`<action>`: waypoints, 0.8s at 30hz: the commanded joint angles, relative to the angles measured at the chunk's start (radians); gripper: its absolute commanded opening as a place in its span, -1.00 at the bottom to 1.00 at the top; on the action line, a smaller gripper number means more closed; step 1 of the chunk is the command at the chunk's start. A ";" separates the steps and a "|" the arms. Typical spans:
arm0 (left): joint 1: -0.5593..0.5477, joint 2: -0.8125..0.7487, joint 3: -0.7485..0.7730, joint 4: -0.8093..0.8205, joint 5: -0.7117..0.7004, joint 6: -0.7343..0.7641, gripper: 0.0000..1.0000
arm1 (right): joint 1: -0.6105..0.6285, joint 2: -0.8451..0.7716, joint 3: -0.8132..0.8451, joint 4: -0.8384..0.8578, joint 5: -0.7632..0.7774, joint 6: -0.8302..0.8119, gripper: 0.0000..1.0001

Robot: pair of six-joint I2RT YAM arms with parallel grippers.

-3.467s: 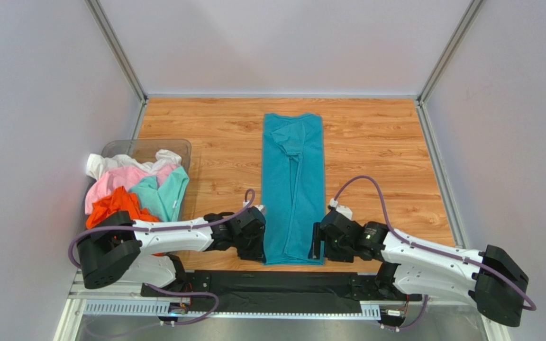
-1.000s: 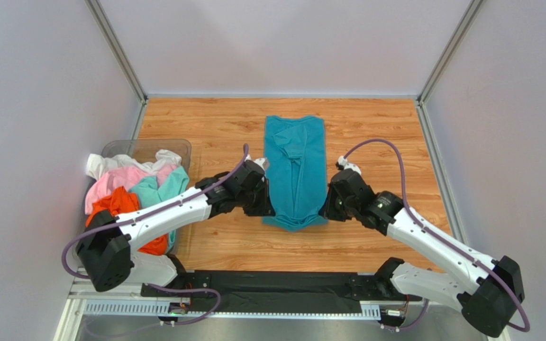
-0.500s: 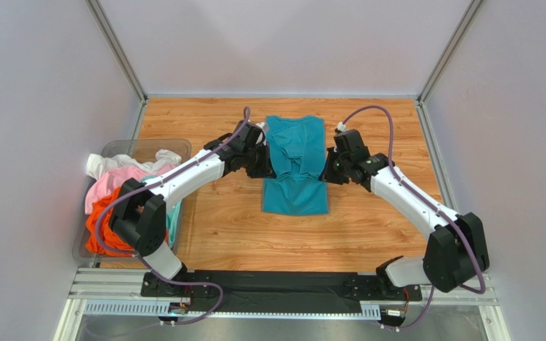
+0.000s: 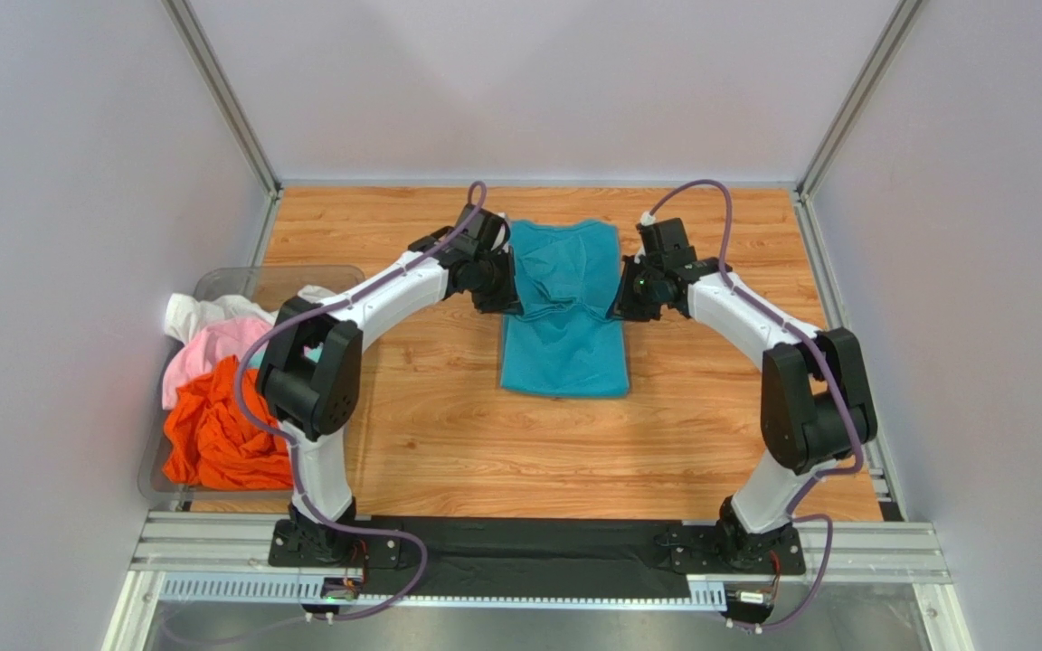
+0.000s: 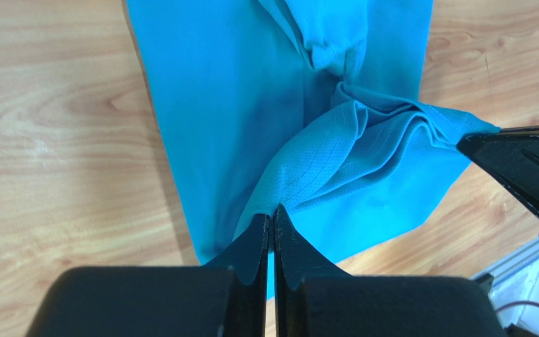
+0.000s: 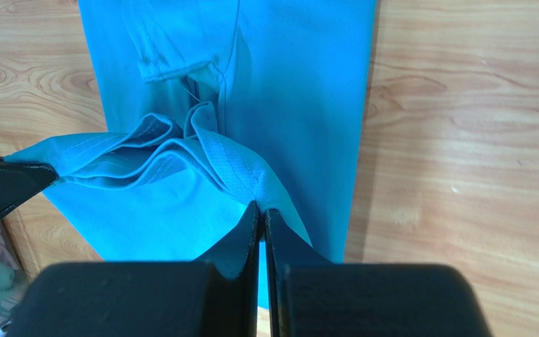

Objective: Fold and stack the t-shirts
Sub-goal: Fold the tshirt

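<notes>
The teal-blue t-shirt lies as a long strip on the middle of the wooden table, its near part doubled back over itself. My left gripper is shut on the hem's left corner, and my right gripper is shut on its right corner. In the left wrist view the left gripper pinches a bunched hem of teal cloth. In the right wrist view the right gripper pinches the same hem, which sags in folds between the two. Orange, pink and white t-shirts lie heaped at the left.
A clear plastic bin holds the heap at the table's left edge. Grey walls and metal posts close in the table on three sides. Both arms stretch far out over the wood, with cables looping above them.
Both grippers have carried the shirt's near hem away from the bases toward the far end, laying the shirt over itself. The arms have stretched out further.
</notes>
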 commanded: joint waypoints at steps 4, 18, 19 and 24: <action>0.027 0.095 0.083 -0.009 -0.008 0.026 -1.00 | -0.017 0.090 0.083 0.077 -0.052 -0.023 -0.99; 0.036 0.152 0.103 -0.014 0.001 0.024 -0.38 | -0.034 0.164 0.094 0.087 -0.067 -0.002 -0.49; 0.036 0.143 0.102 -0.016 0.004 0.026 -0.27 | -0.034 0.159 0.091 0.088 -0.066 -0.002 -0.35; 0.036 0.094 0.097 -0.026 0.012 0.027 0.89 | -0.033 0.110 0.086 0.056 -0.058 -0.007 0.42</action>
